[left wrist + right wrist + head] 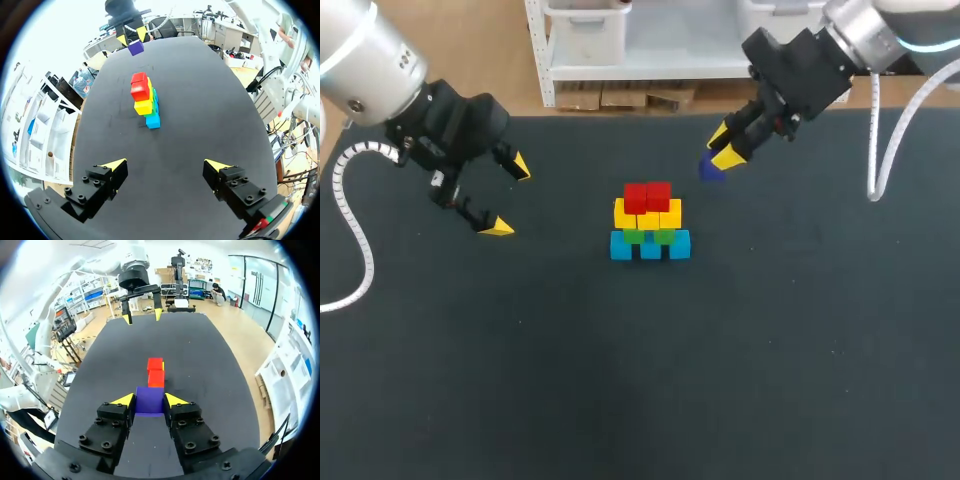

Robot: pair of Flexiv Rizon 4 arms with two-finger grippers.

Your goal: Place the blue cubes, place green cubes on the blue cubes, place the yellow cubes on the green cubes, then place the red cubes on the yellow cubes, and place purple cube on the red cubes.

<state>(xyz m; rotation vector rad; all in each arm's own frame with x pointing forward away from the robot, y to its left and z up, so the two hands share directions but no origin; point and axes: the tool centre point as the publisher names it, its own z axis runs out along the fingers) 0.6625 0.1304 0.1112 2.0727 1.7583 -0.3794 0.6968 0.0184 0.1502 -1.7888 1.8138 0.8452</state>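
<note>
Right gripper (722, 147) is clamped on the purple cube (711, 170), both yellow tips pressing opposite side faces. The cube is held off the table (770, 380), behind and to the right of the stack and well apart from it. Stack sits mid-table: blue cubes (650, 246) in a row at the bottom, green cubes (648, 236) on them, yellow cubes (648, 214) above, two red cubes (647, 196) side by side on top. Left gripper (509, 197) hangs off to the left, fingers wide apart, holding nothing. Only the purple cube is left to place, so the task looks nearly done. Handling guess: the cube is small, rigid, probably light, with flat smooth faces (could slip if the pinch loosens, can't tell the material). The hold across two parallel faces looks centred in the right wrist view, good for a level set-down. It should land straddling the seam between the two reds. The tower is loose blocks, so a sideways nudge could topple it; come down straight, release gently.
</note>
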